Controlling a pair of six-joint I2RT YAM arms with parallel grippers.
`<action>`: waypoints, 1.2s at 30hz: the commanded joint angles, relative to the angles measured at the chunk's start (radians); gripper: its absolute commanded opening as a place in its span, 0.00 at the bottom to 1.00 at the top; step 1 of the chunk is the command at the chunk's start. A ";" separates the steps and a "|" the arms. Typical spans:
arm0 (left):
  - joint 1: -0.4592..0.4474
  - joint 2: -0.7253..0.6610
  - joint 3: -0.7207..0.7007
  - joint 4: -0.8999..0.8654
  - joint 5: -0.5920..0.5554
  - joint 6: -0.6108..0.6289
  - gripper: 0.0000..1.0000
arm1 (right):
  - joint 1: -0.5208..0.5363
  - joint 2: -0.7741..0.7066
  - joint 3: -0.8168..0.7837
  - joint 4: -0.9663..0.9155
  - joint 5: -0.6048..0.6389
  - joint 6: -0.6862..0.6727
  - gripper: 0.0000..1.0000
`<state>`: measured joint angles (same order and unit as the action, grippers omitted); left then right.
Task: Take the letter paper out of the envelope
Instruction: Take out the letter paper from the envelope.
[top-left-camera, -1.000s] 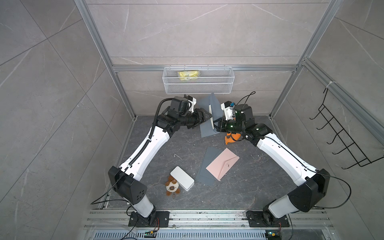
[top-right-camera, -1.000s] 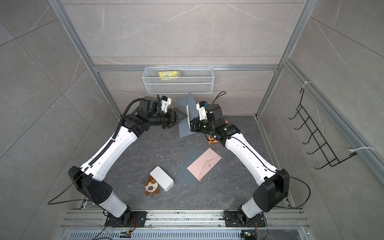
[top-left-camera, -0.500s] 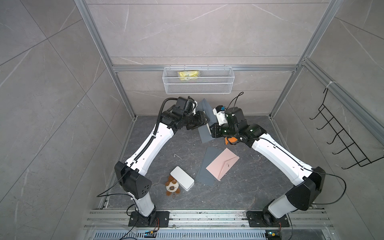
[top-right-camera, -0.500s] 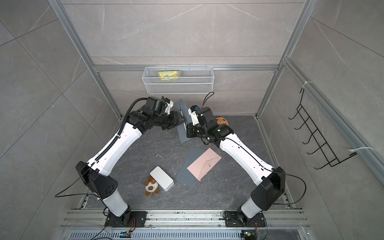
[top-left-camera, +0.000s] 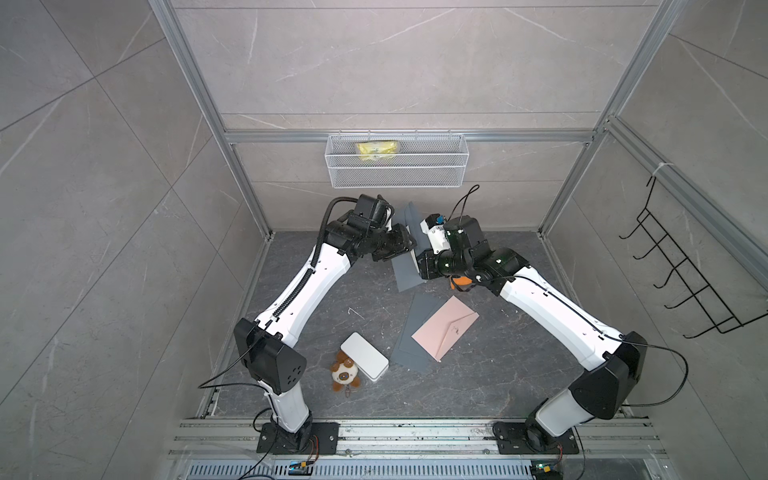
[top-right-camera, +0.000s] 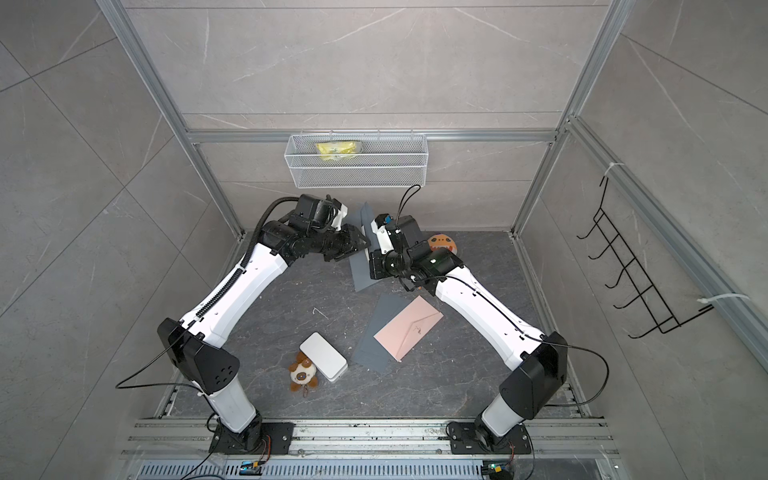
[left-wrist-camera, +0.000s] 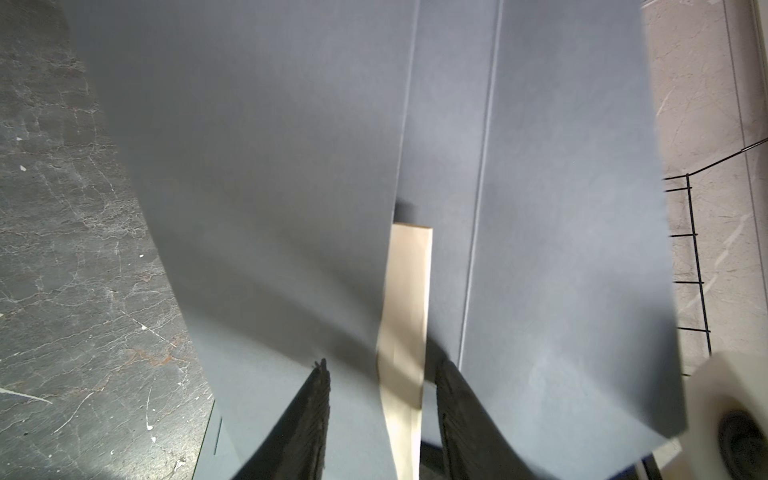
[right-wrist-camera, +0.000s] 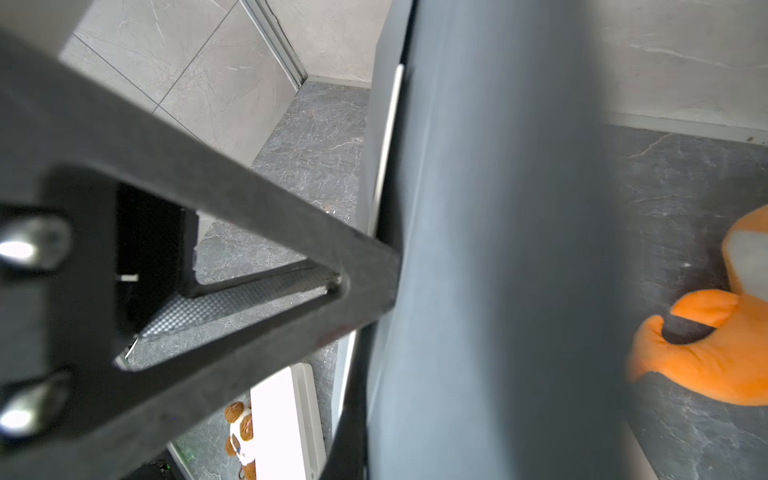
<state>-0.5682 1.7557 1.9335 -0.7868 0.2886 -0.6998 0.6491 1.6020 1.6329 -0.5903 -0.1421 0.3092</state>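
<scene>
My right fingers (right-wrist-camera: 291, 224) clamp the grey envelope (left-wrist-camera: 249, 166) aloft so my left fingers (left-wrist-camera: 305, 415), apart, straddle the exposed letter paper (left-wrist-camera: 405, 311)

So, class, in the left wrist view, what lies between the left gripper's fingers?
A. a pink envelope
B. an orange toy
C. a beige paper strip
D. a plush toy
C: the beige paper sticks out of the grey envelope, between the parted fingers of the left gripper.
</scene>
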 joint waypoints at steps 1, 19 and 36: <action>-0.009 0.008 0.039 -0.027 0.002 0.028 0.41 | 0.023 0.003 0.032 0.006 -0.011 -0.025 0.00; -0.017 0.014 0.038 -0.037 0.001 0.036 0.15 | 0.037 -0.012 0.022 0.004 0.007 -0.005 0.00; -0.021 -0.015 0.055 -0.023 0.001 0.017 0.00 | 0.033 0.006 0.018 -0.052 0.083 0.017 0.00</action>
<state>-0.5823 1.7584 1.9469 -0.8146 0.2798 -0.6773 0.6743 1.6020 1.6329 -0.6209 -0.0952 0.3149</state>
